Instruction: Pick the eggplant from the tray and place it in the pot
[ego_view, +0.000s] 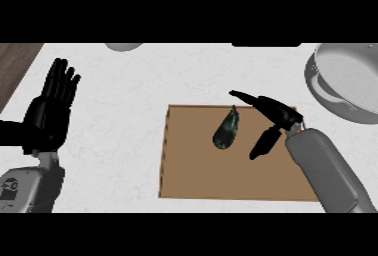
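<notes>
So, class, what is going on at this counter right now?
The robot's right hand hangs open over the brown tray. Its fingers are spread beside the dark eggplant, which lies on the tray, not yet grasped. The grey pot stands at the view's upper right, apart from the tray. The left hand rests open at the left, holding nothing.

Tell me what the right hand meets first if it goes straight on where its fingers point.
Probably nothing. The black right hand points up-left, and that line passes beyond the upper tip of the dark green eggplant, over the far edge of the brown square tray onto white counter. Height unclear.
</notes>
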